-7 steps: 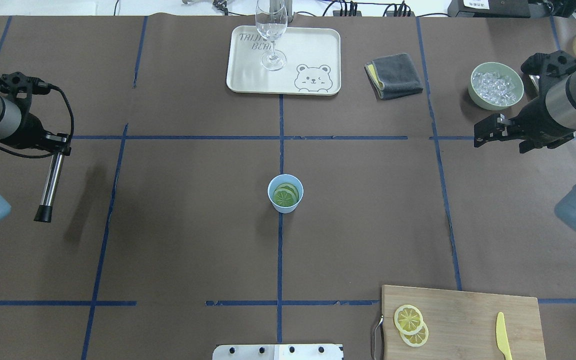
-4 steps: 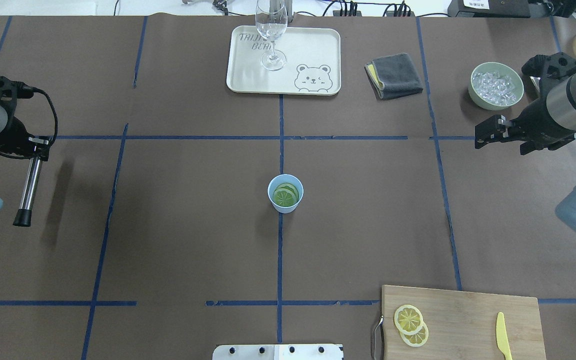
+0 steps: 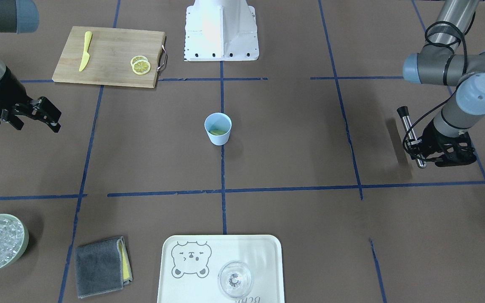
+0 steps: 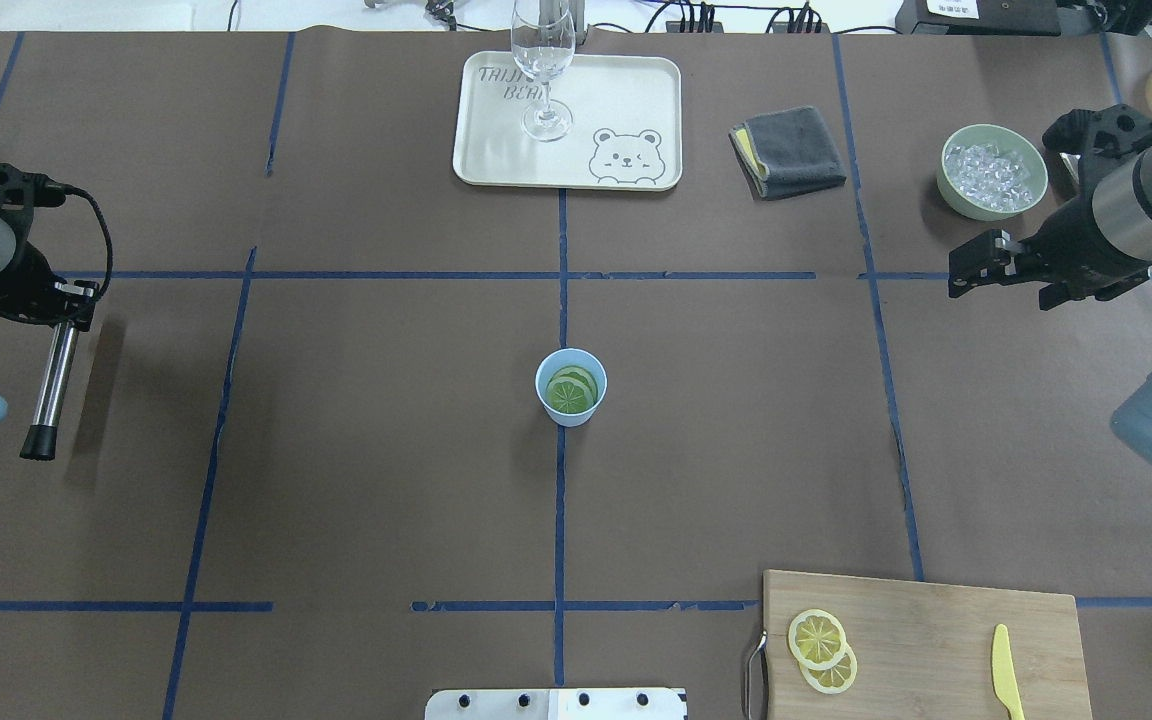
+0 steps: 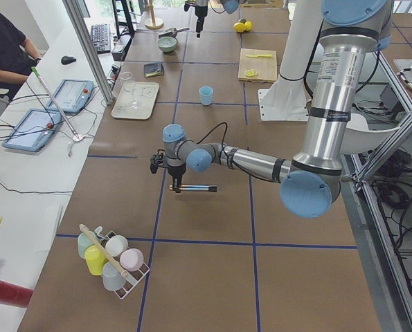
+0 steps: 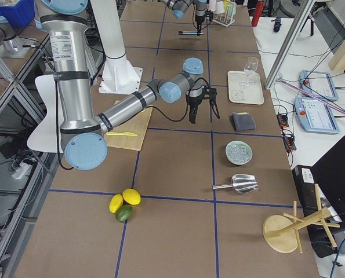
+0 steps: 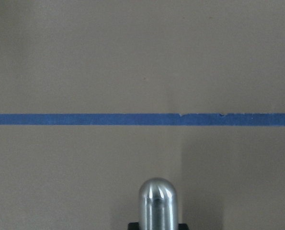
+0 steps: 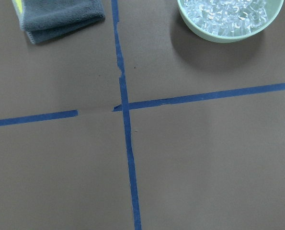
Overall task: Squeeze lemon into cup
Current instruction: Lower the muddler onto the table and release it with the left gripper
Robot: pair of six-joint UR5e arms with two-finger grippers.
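The lemon [image 4: 816,638] lies on the board [image 4: 936,630], back toward the base [image 4: 556,704] from the nearer right gripper [image 4: 958,270], jaws apparently released; the left gripper [image 4: 69,303] clenches a rod [image 4: 48,385].

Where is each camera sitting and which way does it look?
Front-facing: across the table, looking steeply down at the robot's base; both arms show.
Overhead: behind the robot, looking forward and down; both arms show.
Exterior left: table's end by the left arm, looking along it.
Exterior right: opposite end, by the right arm.
Left wrist: looks down at blue tape; only the metal rod in the left pincer shows.
Right wrist: looks down at ice bowl and cloth; no robot part shows.
Shared: front-facing and overhead both show the cup.
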